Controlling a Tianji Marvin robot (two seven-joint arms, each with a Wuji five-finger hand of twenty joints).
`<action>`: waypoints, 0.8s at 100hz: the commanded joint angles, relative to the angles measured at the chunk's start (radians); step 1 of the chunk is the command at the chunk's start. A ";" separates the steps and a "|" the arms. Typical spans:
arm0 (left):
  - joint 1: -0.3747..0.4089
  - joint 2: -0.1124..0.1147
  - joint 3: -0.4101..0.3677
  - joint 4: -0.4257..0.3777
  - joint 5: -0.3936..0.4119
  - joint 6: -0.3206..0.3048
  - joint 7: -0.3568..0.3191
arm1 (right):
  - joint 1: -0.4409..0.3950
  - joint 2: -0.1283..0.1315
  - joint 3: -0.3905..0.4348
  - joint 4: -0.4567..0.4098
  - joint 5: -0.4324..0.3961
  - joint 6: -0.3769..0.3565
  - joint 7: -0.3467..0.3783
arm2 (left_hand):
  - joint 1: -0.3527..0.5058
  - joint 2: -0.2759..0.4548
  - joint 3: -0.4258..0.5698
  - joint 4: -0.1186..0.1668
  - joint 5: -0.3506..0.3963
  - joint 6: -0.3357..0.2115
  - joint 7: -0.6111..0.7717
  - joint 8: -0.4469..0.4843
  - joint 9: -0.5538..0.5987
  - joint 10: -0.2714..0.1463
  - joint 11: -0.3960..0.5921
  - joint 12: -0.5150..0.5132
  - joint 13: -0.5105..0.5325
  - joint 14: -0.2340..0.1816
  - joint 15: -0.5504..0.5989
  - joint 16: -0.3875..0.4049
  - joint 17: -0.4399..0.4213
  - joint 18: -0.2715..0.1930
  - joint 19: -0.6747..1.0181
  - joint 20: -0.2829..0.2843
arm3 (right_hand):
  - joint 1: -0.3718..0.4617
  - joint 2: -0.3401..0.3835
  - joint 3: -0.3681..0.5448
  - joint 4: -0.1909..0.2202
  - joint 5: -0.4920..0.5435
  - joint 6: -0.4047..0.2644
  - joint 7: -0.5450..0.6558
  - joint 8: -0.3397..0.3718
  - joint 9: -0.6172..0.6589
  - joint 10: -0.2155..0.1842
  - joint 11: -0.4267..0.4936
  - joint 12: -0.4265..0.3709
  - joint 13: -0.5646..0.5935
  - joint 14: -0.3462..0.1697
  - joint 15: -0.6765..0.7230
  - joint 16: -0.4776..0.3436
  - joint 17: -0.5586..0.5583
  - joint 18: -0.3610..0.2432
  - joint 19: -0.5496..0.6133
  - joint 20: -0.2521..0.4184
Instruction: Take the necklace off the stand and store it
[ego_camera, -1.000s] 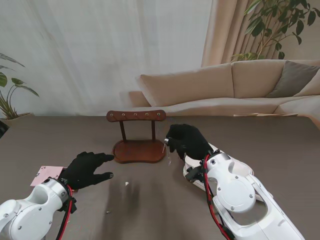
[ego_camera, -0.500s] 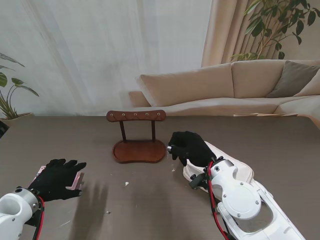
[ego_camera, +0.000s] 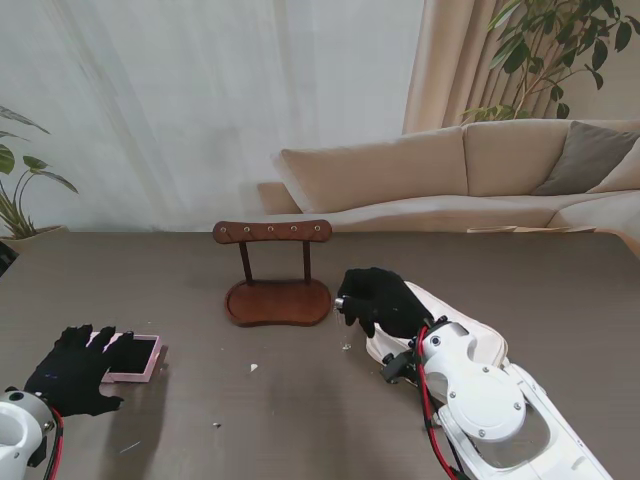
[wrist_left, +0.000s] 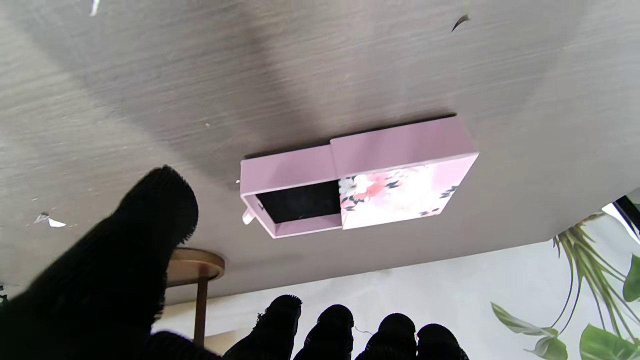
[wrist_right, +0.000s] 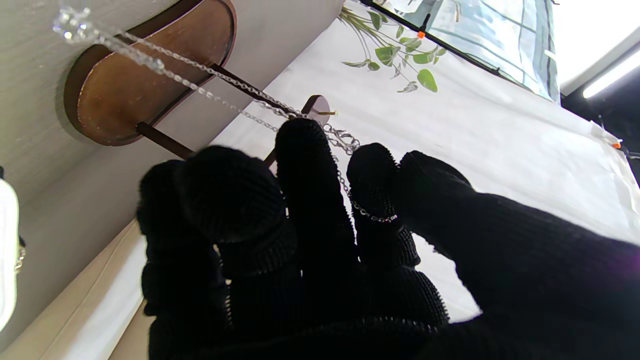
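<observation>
Living-room setup: sofa (ego_camera: 450, 170) and curtain behind, dark brown table (ego_camera: 300, 400) in front. Wooden stand (ego_camera: 275, 270) sits mid-table, its bar looks bare, so the necklace is off it.

Right hand (ego_camera: 378, 298) hovers just right of the stand's base, over a white tray-like thing (ego_camera: 470, 335) whose purpose I can't tell. Fingers curled closed on the necklace (wrist_right: 210, 95): the right wrist view shows the chain looped over the fingers and running taut to the pendant (wrist_right: 70, 25), which hangs toward the table. Chain draped that way likely keeps it from slipping while it's carried.

Left hand (ego_camera: 75, 368) is at the near left, just nearer to me than the pink box (ego_camera: 135, 357), fingers spread, holding nothing. Box is a sliding-drawer type; left wrist view shows the drawer (wrist_left: 295, 200) pulled partly out, dark lining exposed. Probably left open so the chain can drop straight in, with the left hand still moving to steady it.

Remaining by my read: carry across to the box, lower in, shut the drawer. Risk: chain snagging on glove knit at release.
</observation>
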 joint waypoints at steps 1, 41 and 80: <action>0.001 0.000 -0.008 0.023 -0.011 0.000 -0.016 | -0.011 0.001 -0.006 -0.009 -0.003 0.001 0.020 | -0.046 -0.067 0.062 -0.034 -0.034 0.029 -0.016 -0.011 -0.038 0.010 -0.010 -0.008 -0.037 -0.004 -0.015 -0.011 -0.001 -0.032 -0.036 -0.028 | -0.002 -0.022 0.042 -0.018 0.023 -0.022 0.001 0.017 0.040 -0.006 -0.013 0.011 0.037 -0.016 0.020 0.010 0.207 0.011 0.058 -0.013; -0.103 0.017 -0.019 0.161 0.071 -0.051 0.007 | -0.005 0.003 -0.017 -0.009 -0.009 0.017 0.032 | -0.068 -0.127 0.167 -0.052 -0.030 0.070 0.004 0.055 -0.023 0.032 0.019 0.021 -0.026 0.011 0.017 0.146 -0.001 -0.036 -0.031 -0.019 | -0.001 -0.024 0.043 -0.018 0.024 -0.021 0.002 0.017 0.040 -0.006 -0.013 0.011 0.037 -0.019 0.021 0.011 0.207 0.011 0.058 -0.013; -0.255 0.043 0.049 0.329 0.103 -0.120 0.022 | 0.001 0.003 -0.035 -0.004 -0.003 0.040 0.037 | -0.061 -0.130 0.153 -0.054 -0.041 -0.016 0.006 0.208 -0.035 0.041 0.010 0.077 -0.028 0.022 0.005 0.160 -0.002 -0.036 -0.035 -0.017 | -0.001 -0.024 0.043 -0.018 0.024 -0.020 0.001 0.017 0.041 -0.006 -0.014 0.011 0.037 -0.014 0.022 0.011 0.206 0.012 0.059 -0.012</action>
